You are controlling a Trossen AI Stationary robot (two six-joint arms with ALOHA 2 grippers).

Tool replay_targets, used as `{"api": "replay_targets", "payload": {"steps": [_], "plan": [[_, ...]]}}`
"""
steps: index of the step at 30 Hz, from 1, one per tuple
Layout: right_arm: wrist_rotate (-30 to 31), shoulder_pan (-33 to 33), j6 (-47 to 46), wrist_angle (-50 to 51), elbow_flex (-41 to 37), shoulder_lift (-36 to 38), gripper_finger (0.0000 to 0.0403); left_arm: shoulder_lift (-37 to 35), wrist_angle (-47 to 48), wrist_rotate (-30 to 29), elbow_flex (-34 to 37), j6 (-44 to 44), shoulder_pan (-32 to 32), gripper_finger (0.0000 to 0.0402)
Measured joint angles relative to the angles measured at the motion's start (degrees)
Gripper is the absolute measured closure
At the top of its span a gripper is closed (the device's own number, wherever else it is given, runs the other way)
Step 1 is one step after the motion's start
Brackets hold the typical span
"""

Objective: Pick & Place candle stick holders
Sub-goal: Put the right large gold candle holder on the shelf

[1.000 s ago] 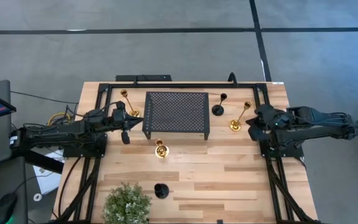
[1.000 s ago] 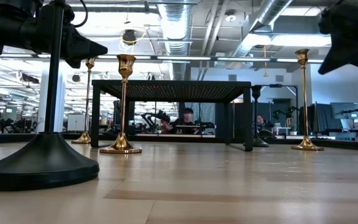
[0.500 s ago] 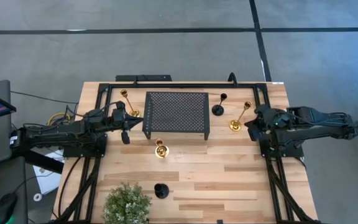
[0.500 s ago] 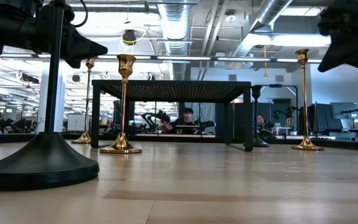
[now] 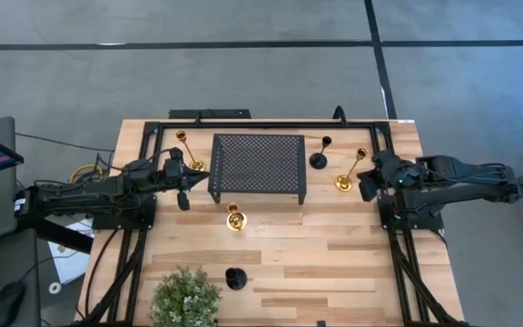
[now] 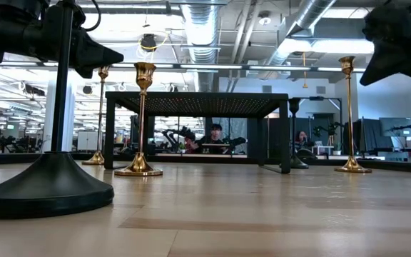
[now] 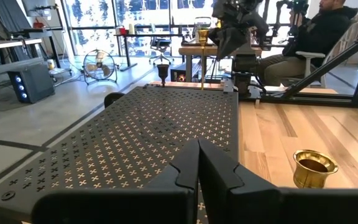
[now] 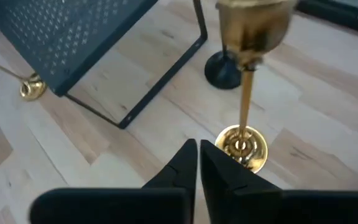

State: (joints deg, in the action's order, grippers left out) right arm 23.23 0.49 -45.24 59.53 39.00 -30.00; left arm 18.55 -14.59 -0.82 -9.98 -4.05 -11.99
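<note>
Careful: your right gripper [image 8: 197, 163], fingers together, hangs just beside the tall gold holder [image 8: 248, 81] right of the perforated stand [image 5: 257, 165]; you could topple it

Left arm reaches in from the left edge, stretched well above the table's left side, wrist pointing right. Left gripper [image 5: 182, 186] sits toward the left-centre, fingers [image 7: 188, 169] pressed together, tips touching. Right arm comes in from the right edge, forearm lying roughly level, wrist aimed left and angled down. Right gripper [image 5: 368, 186] hangs above the table on the far right side, fingers [image 8: 184, 163] closed against each other, holding nothing.
</note>
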Motion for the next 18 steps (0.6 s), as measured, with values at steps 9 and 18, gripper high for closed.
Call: {"api": "replay_targets", "payload": {"steps": [9, 18], "plan": [[5.5, -0.8, 0.2, 0.0, 0.0, -6.9, 0.0258, 0.0, 0.0, 0.0, 0.0, 0.0, 0.0, 0.0394], [12.6, -3.5, 0.2, -0.2, 0.0, -9.4, 0.0197, 0.0, 0.0, 0.0, 0.0, 0.0, 0.0, 0.0394]]}}
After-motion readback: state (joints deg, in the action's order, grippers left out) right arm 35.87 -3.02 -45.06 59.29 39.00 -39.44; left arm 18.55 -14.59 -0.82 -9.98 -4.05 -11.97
